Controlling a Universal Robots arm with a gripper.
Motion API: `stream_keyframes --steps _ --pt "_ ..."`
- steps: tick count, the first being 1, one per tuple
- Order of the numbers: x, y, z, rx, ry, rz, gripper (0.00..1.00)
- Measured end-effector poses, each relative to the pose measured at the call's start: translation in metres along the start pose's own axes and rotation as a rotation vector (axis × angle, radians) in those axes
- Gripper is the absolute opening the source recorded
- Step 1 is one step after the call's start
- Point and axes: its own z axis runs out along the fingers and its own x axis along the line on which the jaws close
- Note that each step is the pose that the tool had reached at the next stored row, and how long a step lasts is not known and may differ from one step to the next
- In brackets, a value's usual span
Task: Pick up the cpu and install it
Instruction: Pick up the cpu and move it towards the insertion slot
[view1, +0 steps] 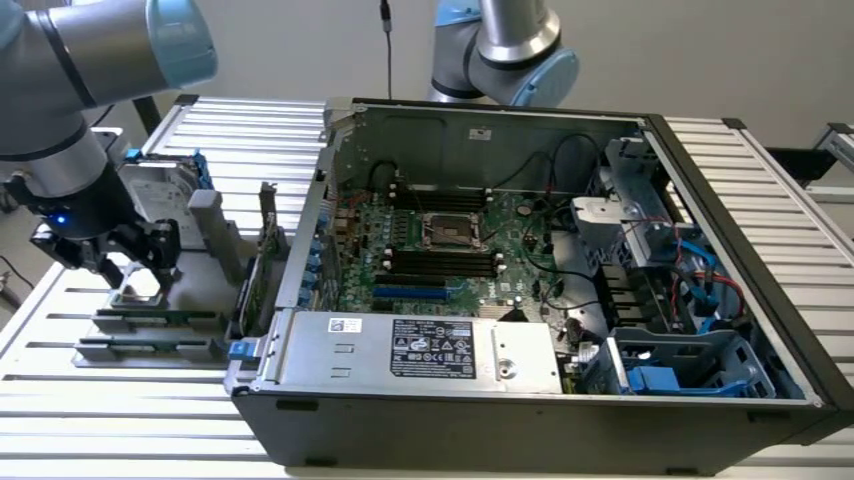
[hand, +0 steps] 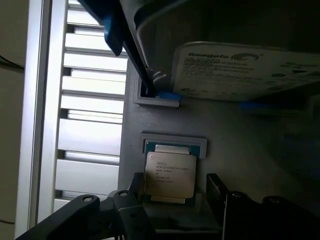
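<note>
The pincer (view1: 123, 262) stands released. Its two fingers (hand: 216, 192) are spread to either side of the cpu (hand: 170, 175), with a clear gap on at least one side, so nothing is grasped. It hangs low over the grey tray (view1: 194, 300). The tray sits on the slatted table (view1: 80, 420), at the exterior view's left of the open case (view1: 534, 425).

The cpu lies straight below the pincer, between the fingertips. It is seated flat in a grey pocket (hand: 172, 144) near the tray's edge that borders the bare slats. Its metal top faces up, and the printed lines run from one finger toward the other. The chip is close to square, so it has hardly any long axis. Two opposite edges face the fingers, and a third faces the hard drive (hand: 240, 70), which stands further along the tray. The chip seems to sit a little nearer one finger than the other.

The socket (view1: 451, 232) lies on the board inside the case, well apart from the tray, toward the exterior view's right.
</note>
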Motion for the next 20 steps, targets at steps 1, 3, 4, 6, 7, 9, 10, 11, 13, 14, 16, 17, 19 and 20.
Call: stream_keyframes --steps 1,3,4,6,7,9,10,11,13,14,16,17,19,20 --pt "-0.0001 -0.0001 0.0005 -0.0002 0.0014 0.002 0.62" --pt "-0.0001 -0.0001 0.0014 -0.0005 0.0049 0.005 0.62" --pt "-0.0001 -0.0001 0.0016 -0.0007 0.0066 0.007 0.62" --pt "-0.0001 -0.0002 0.0021 -0.0011 0.0092 0.011 0.62" --pt "-0.0001 -0.0001 0.0023 -0.0012 0.0097 0.013 0.62" --pt "-0.0002 0.0002 0.0028 -0.0014 0.01 0.017 0.62" --pt "-0.0002 0.0005 0.0031 -0.0015 0.01 0.019 0.62" --pt "-0.0002 0.0009 0.0034 -0.0017 0.01 0.022 0.62" --pt "-0.0004 0.002 0.0038 -0.0018 0.0101 0.026 0.62" --pt "-0.0004 0.0027 0.0041 -0.0018 0.0102 0.029 0.62" --pt "-0.0005 0.0039 0.0049 -0.002 0.0104 0.031 0.62" --pt "-0.0006 0.0044 0.0053 -0.0021 0.0107 0.032 0.62" --pt "-0.0007 0.0051 0.0062 -0.002 0.0118 0.033 0.62" --pt "-0.0007 0.0055 0.0066 -0.0021 0.0125 0.034 0.62"
